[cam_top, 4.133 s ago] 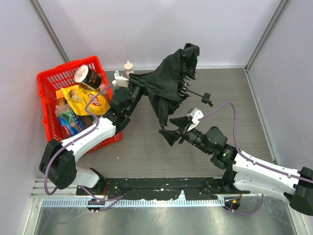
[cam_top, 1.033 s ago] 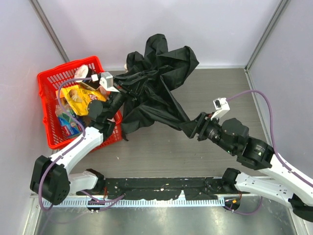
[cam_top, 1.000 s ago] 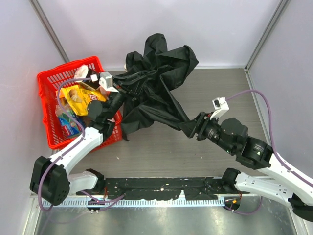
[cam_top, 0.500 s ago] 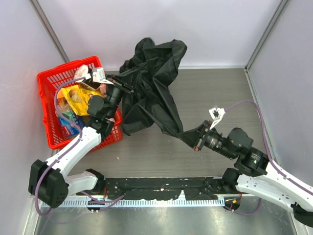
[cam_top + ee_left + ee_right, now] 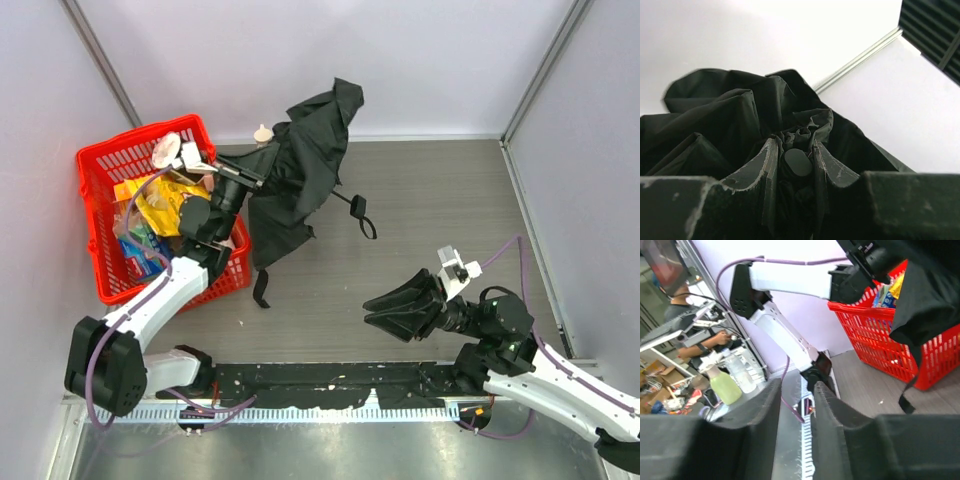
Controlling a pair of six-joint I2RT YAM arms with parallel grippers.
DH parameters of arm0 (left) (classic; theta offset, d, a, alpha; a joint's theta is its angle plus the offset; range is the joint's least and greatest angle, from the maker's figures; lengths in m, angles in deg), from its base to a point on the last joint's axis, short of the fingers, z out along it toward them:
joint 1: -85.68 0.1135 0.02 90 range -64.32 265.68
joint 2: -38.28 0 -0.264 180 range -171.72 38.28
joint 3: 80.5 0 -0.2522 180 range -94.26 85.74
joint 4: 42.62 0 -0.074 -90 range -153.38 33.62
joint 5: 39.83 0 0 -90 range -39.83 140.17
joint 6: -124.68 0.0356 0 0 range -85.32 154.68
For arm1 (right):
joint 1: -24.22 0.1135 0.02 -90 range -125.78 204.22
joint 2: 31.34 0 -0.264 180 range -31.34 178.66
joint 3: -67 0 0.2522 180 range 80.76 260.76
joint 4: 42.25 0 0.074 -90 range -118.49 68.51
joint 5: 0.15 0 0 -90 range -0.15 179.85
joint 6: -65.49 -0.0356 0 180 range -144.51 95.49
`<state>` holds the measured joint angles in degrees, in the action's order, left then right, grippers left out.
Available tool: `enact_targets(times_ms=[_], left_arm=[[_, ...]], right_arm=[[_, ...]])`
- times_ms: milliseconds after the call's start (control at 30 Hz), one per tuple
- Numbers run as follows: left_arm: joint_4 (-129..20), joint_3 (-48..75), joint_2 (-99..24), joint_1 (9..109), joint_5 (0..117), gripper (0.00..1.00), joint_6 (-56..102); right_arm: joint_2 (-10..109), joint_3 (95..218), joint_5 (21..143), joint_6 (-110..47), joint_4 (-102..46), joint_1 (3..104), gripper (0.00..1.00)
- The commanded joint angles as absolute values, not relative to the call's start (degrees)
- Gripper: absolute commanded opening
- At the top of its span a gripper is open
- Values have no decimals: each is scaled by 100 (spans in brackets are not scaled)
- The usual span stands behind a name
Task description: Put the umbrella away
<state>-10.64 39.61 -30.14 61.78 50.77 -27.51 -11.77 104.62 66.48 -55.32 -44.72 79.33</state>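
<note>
"Grey wood-grain table (image 5: 430,200), pale walls around it, seen from above. Where is the umbrella?"

"The umbrella (image 5: 295,165) hangs bunched just beside the far right corner of the red basket (image 5: 100,180), which is full of groceries. The left gripper (image 5: 240,182) is clamped on it. Its wrist loop (image 5: 362,222) dangles to the right, above the table."

"And the right gripper?"

"The right gripper (image 5: 388,312) is held high near the front edge, well apart from the umbrella, its jaws slightly parted and holding nothing."

"The left wrist camera?"

"Two fingers (image 5: 762,167) pinch dark folds, with a round black cap (image 5: 798,163) between them."

"The right wrist camera?"

"Its fingers (image 5: 767,410) leave a narrow, empty gap. Beyond them stands the basket, with black fabric hanging at its side."
</note>
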Motion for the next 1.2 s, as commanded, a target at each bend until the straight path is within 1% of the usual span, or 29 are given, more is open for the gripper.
enact_targets(times_ms=[0, 33, 67, 133, 167, 233, 267, 300, 367, 400, 433, 533, 600, 667, 700, 733, 800, 900, 967, 1033, 1067, 1100, 1133, 1167], left_arm=[[1067, 4065, -3238, 6274, 5289, 0, -3300], [1173, 4065, -3256, 6274, 5359, 0, -3178], [1243, 4065, -3256, 6274, 5456, 0, -2924], [1262, 4065, -3256, 6274, 5474, 0, -2353], [1288, 4083, -3256, 6274, 5474, 0, -2037], [1324, 4022, -3256, 6265, 5746, 0, -1229], [1123, 3969, -3204, 6257, 5790, 0, -929], [973, 3934, -3151, 6257, 5852, 0, -622], [910, 3916, -3081, 6248, 5826, 0, -233], [928, 3925, -3054, 6248, 5800, 0, -171], [1023, 3933, -3063, 6248, 5826, 0, -197], [1401, 3951, -3141, 6248, 6159, 0, -591], [1769, 3977, -3290, 6248, 6361, 0, -1064], [2078, 3978, -3457, 6248, 6458, 0, -1591], [2227, 3951, -3536, 6248, 6528, 0, -1829], [2350, 3934, -3668, 6248, 6564, 0, -2119], [2561, 3916, -3870, 6213, 6608, 0, -2681], [2896, 3890, -4178, 6125, 6556, 0, -3200], [3220, 3820, -4406, 6116, 6477, 0, -3667], [3213, 3714, -4521, 6116, 6398, 0, -4045], [3222, 3636, -4574, 6125, 6423, 0, -4151], [3213, 3565, -4635, 6116, 6441, 0, -4291], [3222, 3495, -4697, 6116, 6493, 0, -4414], [3213, 3425, -4750, 6116, 6555, 0, -4529]], right_arm=[[-1069, 10946, 7551, -6625, -4487, 7950, 50], [-955, 11176, 8144, -6695, -3875, 7959, 50], [-841, 11613, 8925, -6931, -2894, 7959, 50], [-525, 12089, 9614, -7406, -2167, 7967, 50], [-306, 12214, 9696, -7669, -2042, 7959, 51], [20, 12583, 9679, -8029, -2111, 7950, 65], [282, 12915, 9915, -8162, -1797, 7959, 70], [407, 13275, 9987, -8320, -1585, 7959, 71], [802, 13585, 10014, -8444, -1626, 7959, 71], [1012, 13595, 9883, -8410, -1827, 7959, 71], [1110, 13535, 9777, -8279, -2378, 7959, 71], [1514, 13525, 9505, -7700, -3066, 7959, 71], [1760, 13551, 9460, -7243, -3244, 7959, 71], [2084, 13744, 9083, -6410, -3245, 7959, 64], [2191, 13971, 9073, -5875, -2896, 7967, 57], [2358, 14043, 8856, -5452, -2884, 7968, 56], [2526, 14043, 8704, -5142, -2971, 7959, 55], [3034, 14315, 8302, -5219, -2998, 8002, 52], [3141, 14386, 8317, -5333, -2884, 8064, 50], [2985, 14299, 8640, -5413, -2315, 8073, 51], [2914, 14307, 8904, -5378, -1791, 8073, 52], [2730, 14360, 8967, -5291, -1490, 8082, 52], [2615, 14404, 9298, -5133, -878, 8073, 54], [2310, 14404, 9424, -5097, -680, 8073, 55]])
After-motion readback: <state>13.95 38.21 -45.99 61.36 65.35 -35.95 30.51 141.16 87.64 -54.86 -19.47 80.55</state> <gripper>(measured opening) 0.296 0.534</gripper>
